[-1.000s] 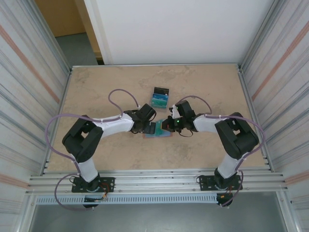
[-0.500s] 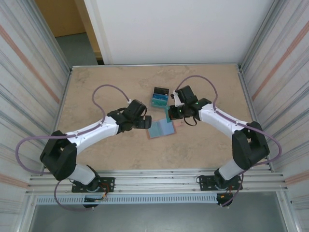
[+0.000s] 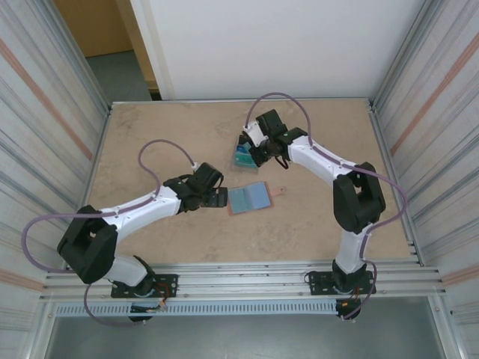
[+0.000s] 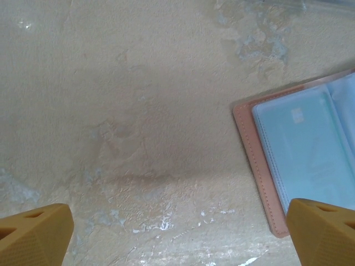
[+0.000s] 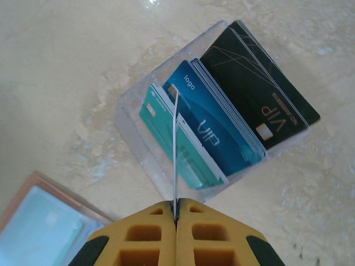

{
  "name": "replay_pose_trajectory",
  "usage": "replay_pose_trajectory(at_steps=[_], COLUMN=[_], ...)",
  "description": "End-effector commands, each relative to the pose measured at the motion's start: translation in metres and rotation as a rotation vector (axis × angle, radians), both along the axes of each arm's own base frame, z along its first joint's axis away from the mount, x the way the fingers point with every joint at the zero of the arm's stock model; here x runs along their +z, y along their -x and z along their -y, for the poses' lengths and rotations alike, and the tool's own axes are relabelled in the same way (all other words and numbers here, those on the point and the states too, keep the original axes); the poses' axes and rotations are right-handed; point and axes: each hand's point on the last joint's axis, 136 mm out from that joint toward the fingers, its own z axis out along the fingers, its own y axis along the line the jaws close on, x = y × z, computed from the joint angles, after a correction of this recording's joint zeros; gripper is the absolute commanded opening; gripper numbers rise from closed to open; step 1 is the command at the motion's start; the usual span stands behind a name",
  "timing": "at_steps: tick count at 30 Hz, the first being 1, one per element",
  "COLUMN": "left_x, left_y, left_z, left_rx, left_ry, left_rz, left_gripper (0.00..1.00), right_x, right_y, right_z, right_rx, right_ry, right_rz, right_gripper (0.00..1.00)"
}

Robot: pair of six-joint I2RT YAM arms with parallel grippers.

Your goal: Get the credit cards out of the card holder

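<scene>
The right gripper (image 5: 175, 215) pinches a thin credit card (image 5: 175, 149) by its edge (stiff, probably slippery); the left gripper (image 4: 177, 234) stands open.

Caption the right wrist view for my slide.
Yellow right end effector pinches a thin plastic card edge-on above a clear plastic tray holding teal, blue and black credit cards.

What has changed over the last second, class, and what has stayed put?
The right gripper, shut on a credit card, carried it from the card holder away to the clear tray of cards. The left gripper, open, drew back leftward off the holder. The tray moved slightly; the holder barely shifted.
</scene>
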Motion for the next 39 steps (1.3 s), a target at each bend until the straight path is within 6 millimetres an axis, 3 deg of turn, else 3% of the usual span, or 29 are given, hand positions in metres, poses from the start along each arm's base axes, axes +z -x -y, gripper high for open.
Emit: replay_pose_trajectory(at_steps=[1,10,35,39], left_x=[0.01,0.018,0.025,0.025], left_y=[-0.001,-0.002,-0.009,-0.01], left_z=[-0.012,-0.019,-0.032,-0.033], left_rx=[0.05,0.062,0.1,0.101], left_ry=[0.0,-0.002,0.015,0.014], left_rz=[0.036,0.049,0.061,0.06], left_gripper=[0.99,0.99,0.99,0.99], right_x=[0.001,-0.012,-0.04,-0.042], right_y=[-0.006,-0.018,-0.009,-0.009], right_z=[-0.009,-0.016,-0.021,-0.021], right_rx=[0.115,0.167,0.266,0.274], right_ry=[0.049,0.086,0.129,0.13], right_rz=[0.034,0.043,-0.035,-0.042], right_gripper=[0.0,0.0,0.0,0.06])
